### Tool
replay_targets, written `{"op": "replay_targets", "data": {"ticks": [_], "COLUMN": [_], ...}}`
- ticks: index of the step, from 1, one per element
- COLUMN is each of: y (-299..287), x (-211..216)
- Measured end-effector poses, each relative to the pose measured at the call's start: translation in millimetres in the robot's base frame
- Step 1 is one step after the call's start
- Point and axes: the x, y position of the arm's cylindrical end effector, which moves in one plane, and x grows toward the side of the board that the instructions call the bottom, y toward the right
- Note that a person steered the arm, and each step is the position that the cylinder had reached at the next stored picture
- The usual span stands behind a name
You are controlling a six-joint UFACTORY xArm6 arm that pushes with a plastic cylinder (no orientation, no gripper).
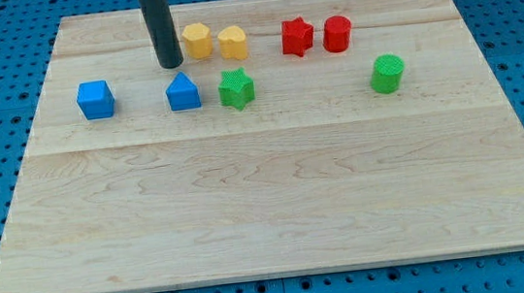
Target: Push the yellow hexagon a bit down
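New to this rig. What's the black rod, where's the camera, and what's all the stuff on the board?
The dark rod belongs to a robot arm with no gripper. It holds nothing; my tip slides on the wooden board and shoves blocks.

There is one camera view, looking down at the board at a slant; its mounting is not on record.

Near the view's top lie eight blocks: a yellow hexagon just right of my tip, a second yellow block, a red star, a red cylinder. Below them: a blue cube, a blue house-shaped block under my tip, a green star, a green cylinder.

My tip seems close to the hexagon; contact cannot be judged.
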Motion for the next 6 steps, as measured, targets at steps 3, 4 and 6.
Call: {"op": "replay_targets", "data": {"ticks": [3,4,6], "y": [-29.7,-28.5,16.6], "x": [-37.9,-80.6,-73.1]}}
